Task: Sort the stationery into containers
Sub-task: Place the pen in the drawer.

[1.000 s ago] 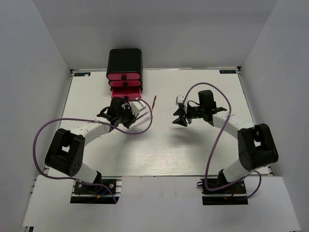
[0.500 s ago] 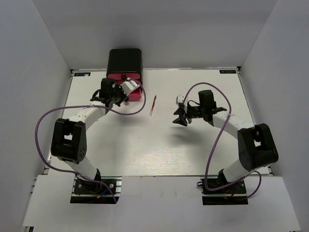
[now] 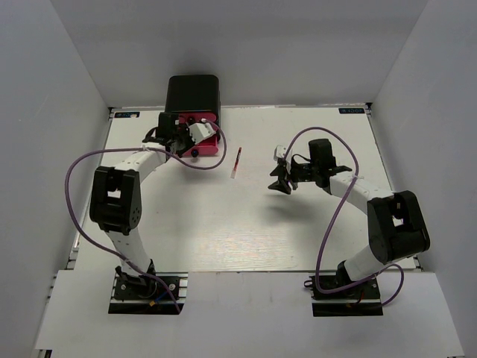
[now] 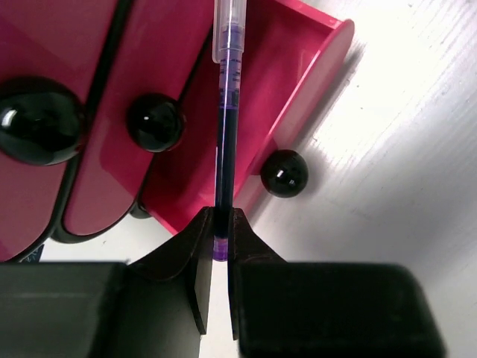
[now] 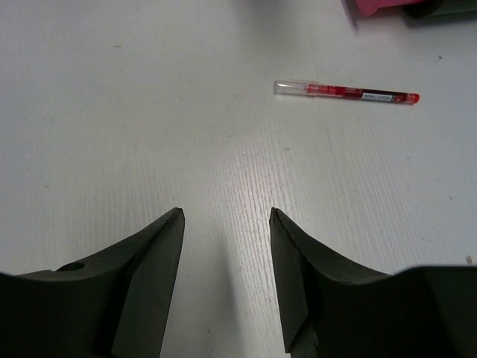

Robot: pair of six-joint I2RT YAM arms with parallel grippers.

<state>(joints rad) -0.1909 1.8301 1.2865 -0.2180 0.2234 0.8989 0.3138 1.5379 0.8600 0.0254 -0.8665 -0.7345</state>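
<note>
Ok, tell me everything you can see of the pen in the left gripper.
The pen is thin clear plastic with dark blue-violet ink inside and a clear cap at its far end. The left gripper pinches its near end. It points straight out over the pulled-out pink drawer; whether it touches the drawer is unclear.

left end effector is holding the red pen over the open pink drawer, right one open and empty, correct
Wrong colour: the left end effector holds a blue pen over the open pink drawer, per the left wrist view; the right end effector is open and empty.
</note>
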